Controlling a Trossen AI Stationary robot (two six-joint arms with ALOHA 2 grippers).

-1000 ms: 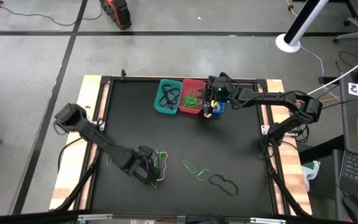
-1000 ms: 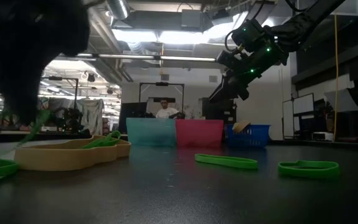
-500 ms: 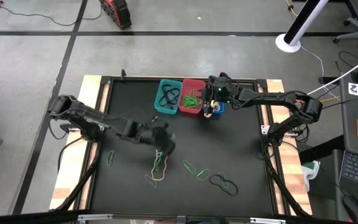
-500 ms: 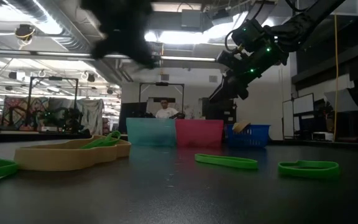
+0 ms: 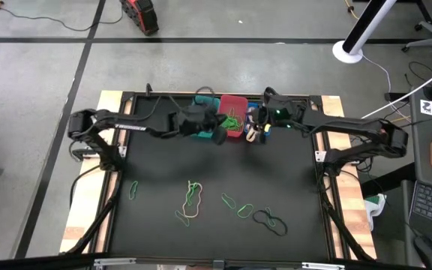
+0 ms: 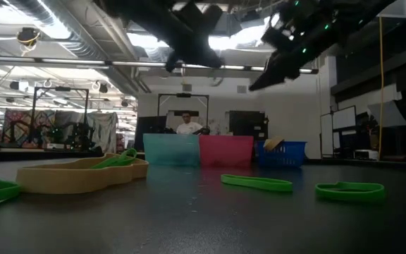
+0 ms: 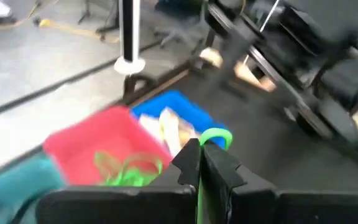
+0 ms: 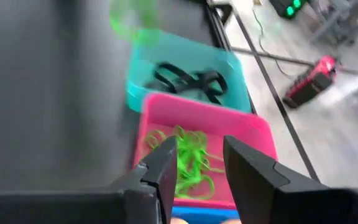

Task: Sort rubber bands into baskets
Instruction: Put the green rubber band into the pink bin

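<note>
Seen from above, three baskets sit in a row at the table's far edge, teal, red and blue, while more rubber bands lie loose on the near half. The left pincer hovers by the red basket, closed on a green band; the right pincer hangs above the baskets, its fingers apart and holding nothing. The bands look light, thin and floppy, so one is probably best pinched on a single strand, where it may sag or snag.
</note>
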